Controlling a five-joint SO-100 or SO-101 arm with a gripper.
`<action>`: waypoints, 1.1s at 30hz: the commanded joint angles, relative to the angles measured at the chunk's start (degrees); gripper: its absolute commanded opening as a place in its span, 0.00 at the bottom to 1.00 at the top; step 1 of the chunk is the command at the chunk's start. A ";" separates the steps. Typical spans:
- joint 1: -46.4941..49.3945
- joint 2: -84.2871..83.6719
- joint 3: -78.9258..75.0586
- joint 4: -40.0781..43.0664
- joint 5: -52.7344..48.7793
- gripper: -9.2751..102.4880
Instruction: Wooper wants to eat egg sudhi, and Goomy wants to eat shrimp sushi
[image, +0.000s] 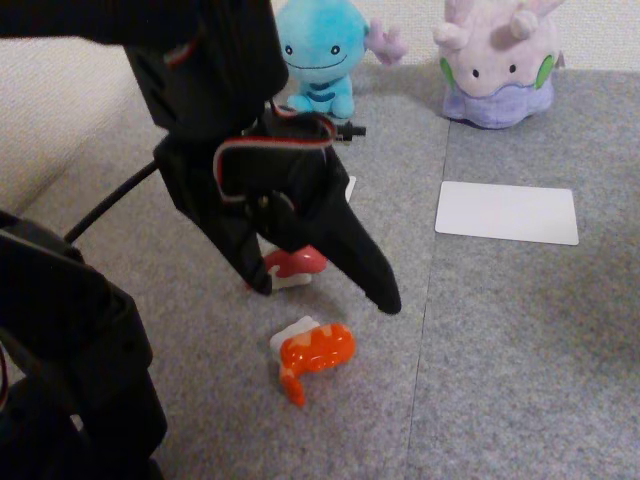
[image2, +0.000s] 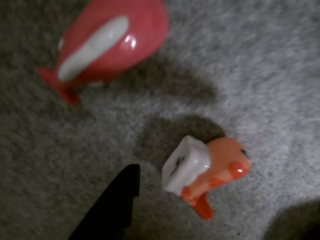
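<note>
Black gripper (image: 325, 290) hangs with fingers spread, holding nothing, just above the shrimp sushi (image: 316, 352) on the grey carpet (image: 500, 350). Behind that sushi lies a pink-red one (image: 296, 263); farther back sit Wooper (image: 320, 55) and Goomy (image: 497, 65).

In the fixed view, Wooper (image: 322, 55) sat left of Goomy (image: 497, 62) at the back. The shrimp sushi (image: 313, 353) lay nearest, just before another sushi (image: 293, 266).
</note>
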 joint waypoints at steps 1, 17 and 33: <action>-0.18 1.32 0.70 -0.79 -3.16 0.45; 1.14 1.32 4.92 -2.11 -6.24 0.45; 3.60 1.14 5.62 -5.63 -6.68 0.36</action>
